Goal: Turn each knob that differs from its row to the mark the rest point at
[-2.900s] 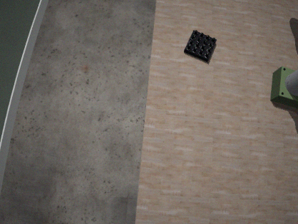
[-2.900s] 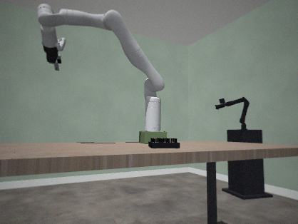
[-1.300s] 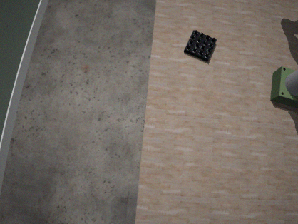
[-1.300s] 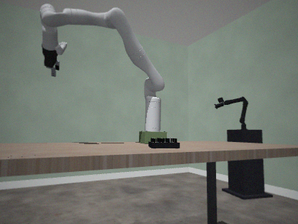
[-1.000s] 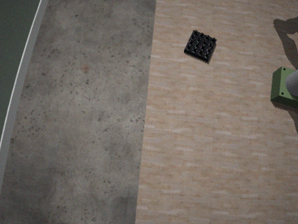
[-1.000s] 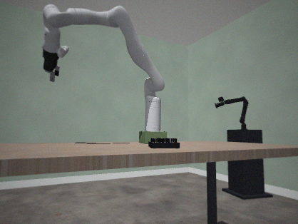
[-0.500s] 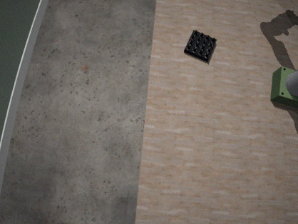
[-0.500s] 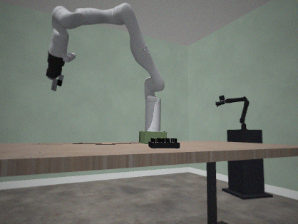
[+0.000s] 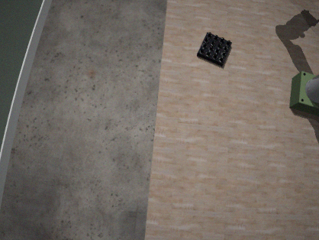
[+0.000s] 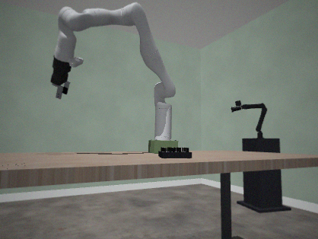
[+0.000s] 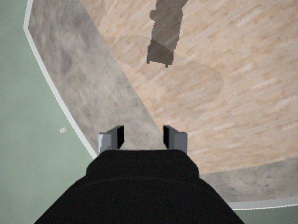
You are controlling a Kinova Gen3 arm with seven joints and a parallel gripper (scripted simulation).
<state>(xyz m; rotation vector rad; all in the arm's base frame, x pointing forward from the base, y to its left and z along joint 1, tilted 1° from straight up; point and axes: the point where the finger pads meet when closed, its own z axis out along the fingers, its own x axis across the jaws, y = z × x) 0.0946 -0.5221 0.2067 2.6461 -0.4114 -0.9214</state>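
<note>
The black knob box (image 9: pixel 214 50) (image 10: pixel 175 154) stands level on the table, its knobs upward. It is small in the top and exterior views, so the white lines, marks and printed names cannot be read, and I cannot tell which side has the socket. The box does not show in the wrist view. My gripper (image 10: pixel 63 92) (image 11: pixel 143 133) is open and empty, high above the table and far to the left of the box in the exterior view. It is outside the top view.
The arm's green base block (image 9: pixel 298 92) (image 10: pixel 163 144) stands on the table (image 9: pixel 191 172) (image 10: pixel 95 161), behind the box in the exterior view. The table's edge shows in the wrist view. A second, black arm (image 10: pixel 262 118) stands on a dark pedestal (image 10: pixel 262 179) beyond the table.
</note>
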